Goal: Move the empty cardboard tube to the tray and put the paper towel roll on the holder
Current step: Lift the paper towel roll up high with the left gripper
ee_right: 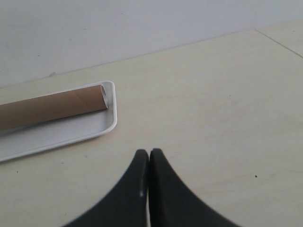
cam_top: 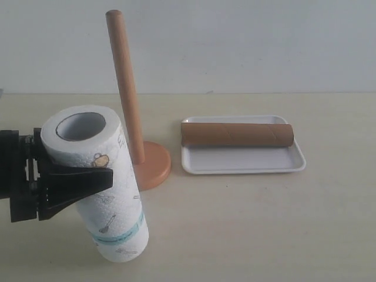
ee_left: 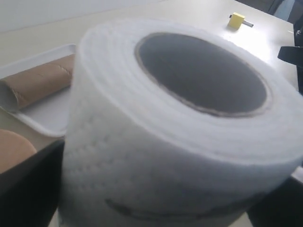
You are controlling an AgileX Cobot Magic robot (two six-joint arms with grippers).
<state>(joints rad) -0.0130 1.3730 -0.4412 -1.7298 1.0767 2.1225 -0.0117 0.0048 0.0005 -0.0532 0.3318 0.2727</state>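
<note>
Gripping the thick white printed paper towel roll [cam_top: 113,205], tilted just beside the tan wooden pole holder [cam_top: 127,88], is the black left gripper [cam_top: 94,176]. The black right gripper [ee_right: 149,158] has its fingers pressed together, holding nothing. A brown cardboard tube [cam_top: 238,134] lies in the flat white plastic tray [cam_top: 247,162].

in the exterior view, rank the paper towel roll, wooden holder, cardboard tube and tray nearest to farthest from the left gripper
1. paper towel roll: clamped in the left gripper, far left.
2. wooden holder: standing just right of the roll.
3. cardboard tube and tray: farther right; the tube lies in the tray, too close to call.
</note>
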